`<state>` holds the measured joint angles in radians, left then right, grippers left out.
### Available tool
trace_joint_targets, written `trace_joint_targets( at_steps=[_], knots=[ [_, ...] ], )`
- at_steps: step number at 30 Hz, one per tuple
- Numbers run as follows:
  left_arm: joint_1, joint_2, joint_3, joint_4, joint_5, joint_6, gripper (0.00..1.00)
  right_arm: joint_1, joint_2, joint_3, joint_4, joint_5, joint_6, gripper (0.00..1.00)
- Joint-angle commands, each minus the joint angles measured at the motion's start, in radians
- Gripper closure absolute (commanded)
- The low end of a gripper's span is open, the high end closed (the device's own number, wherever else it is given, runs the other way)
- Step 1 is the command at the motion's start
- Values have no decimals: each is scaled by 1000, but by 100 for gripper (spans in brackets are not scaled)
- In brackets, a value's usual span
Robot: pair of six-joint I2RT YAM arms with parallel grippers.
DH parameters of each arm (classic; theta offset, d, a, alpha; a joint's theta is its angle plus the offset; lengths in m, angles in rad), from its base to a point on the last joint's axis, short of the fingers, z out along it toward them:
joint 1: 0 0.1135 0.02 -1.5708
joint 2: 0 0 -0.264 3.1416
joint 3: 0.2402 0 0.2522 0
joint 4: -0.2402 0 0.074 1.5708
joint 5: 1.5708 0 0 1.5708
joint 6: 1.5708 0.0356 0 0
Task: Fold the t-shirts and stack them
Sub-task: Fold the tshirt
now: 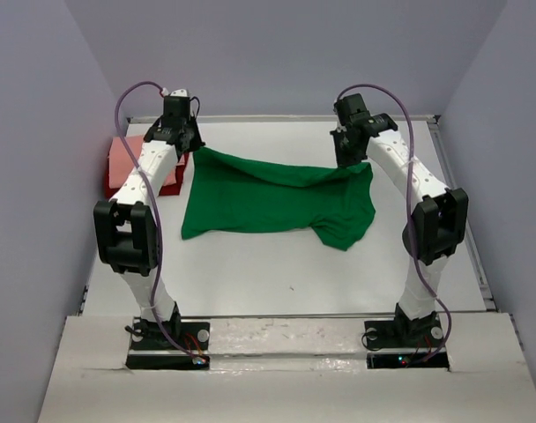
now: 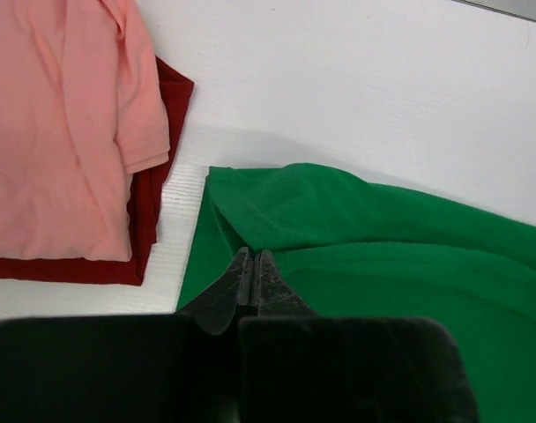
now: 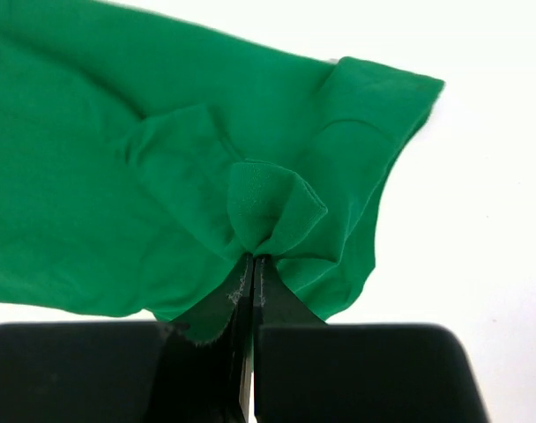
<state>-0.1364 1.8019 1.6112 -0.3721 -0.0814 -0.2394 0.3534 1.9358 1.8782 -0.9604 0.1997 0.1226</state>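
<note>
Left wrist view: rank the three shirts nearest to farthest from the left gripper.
1. green t-shirt: pinched in the left gripper, spreading to the right.
2. dark red t-shirt: to the left, its edge peeking out from under the pink.
3. salmon pink t-shirt: farther left, stacked on the red.

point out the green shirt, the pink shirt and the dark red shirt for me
green shirt (image 1: 268, 198): top external view, middle of the spread cloth
pink shirt (image 2: 56, 132): left wrist view, flat middle of the folded body
dark red shirt (image 2: 149, 220): left wrist view, strip showing from under the pink one's edge
</note>
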Motion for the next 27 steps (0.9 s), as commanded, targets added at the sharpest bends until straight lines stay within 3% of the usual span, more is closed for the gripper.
trace_joint_targets(
  at_steps=[1,14,16,17,18,19,20,21,22,23,27],
  knots=[
    [3,-52,4,-37,-70,-23,100,2,-60,27,-35,56,55,100],
    [-6,-6,36,-109,-116,-40,100,2,35,136,-155,66,83,100],
    [-8,13,39,-128,-123,-51,74,2,38,136,-162,73,106,100],
    [-8,20,44,-140,-123,-64,72,2,37,127,-159,73,109,100],
    [-8,37,58,-171,-112,-72,63,2,43,125,-166,78,127,95],
    [-8,45,65,-186,-104,-92,53,2,46,125,-178,83,147,79],
    [-8,53,69,-203,-98,-101,36,2,45,118,-181,76,158,64],
    [-8,56,62,-203,-97,-106,1,2,35,108,-176,51,176,49],
    [-8,59,58,-205,-100,-110,1,2,23,96,-170,50,193,39],
    [-6,56,46,-199,-109,-118,1,2,11,58,-141,34,201,20],
    [-6,5,20,-185,-126,-133,1,2,-44,-8,-116,73,230,10]
  ],
)
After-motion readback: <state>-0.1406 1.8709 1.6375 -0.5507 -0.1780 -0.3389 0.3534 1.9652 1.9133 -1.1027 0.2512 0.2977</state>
